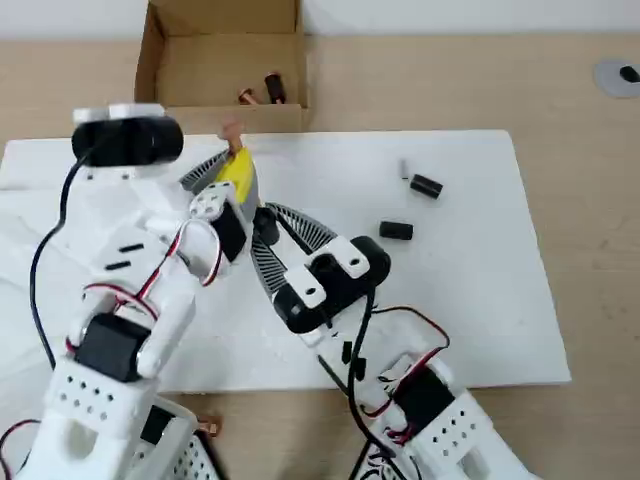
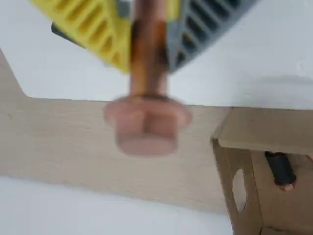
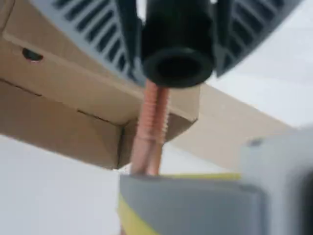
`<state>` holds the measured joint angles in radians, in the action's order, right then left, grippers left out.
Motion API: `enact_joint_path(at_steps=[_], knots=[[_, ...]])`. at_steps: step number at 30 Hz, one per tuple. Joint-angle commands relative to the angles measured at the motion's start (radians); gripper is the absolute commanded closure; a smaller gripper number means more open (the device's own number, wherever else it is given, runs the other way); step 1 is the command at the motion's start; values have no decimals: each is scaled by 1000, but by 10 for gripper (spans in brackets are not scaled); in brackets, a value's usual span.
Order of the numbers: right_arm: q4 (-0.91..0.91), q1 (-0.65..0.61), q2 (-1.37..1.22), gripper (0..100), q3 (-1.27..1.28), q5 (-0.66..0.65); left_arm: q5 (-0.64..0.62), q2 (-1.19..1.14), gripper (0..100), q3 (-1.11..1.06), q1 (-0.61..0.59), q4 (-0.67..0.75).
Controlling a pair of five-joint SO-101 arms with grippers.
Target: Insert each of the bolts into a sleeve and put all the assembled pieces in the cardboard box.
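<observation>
While the tally is taken: two pieces [image 1: 262,90], one coppery and one black, lie in the cardboard box [image 1: 190,118]. They are probably finished assemblies, though the high view does not settle it.
Left gripper [image 2: 149,49]: closed on a copper bolt [image 2: 146,122]. The shank is pinched between the yellow and grey fingers and the head juts past the tips, close to the box's front wall.
Right gripper [image 3: 178,29]: clamped around a black sleeve [image 3: 178,58], held right at the bolt's threaded end.
Step in hand: likely the third pairing. Bolt and sleeve meet, but the insertion does not look finished.
Left to do: two loose sleeves [image 1: 425,186] lie on the white mat [image 1: 480,300], the nearer one right beside the right gripper. Each needs a bolt, then a place in the box.
Hard to make out: it cannot be told whether the thread tip has entered the bore, as the sleeve mouth facing the right wrist camera looks empty. A small grey thing [image 1: 404,170] just beside the farther sleeve may be a bolt but is too small to tell. The box's back wall is cut off.
</observation>
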<state>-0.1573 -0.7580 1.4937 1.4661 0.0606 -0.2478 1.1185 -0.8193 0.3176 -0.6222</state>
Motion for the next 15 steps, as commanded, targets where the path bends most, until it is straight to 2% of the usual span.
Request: enact_joint_path(at_steps=[1,15], knots=[[-2,-2,8,989,-70,8,-5,85,995,-5,11,32],[-3,-2,7,989,-70,71,-9,308,995,-109,18,55]])
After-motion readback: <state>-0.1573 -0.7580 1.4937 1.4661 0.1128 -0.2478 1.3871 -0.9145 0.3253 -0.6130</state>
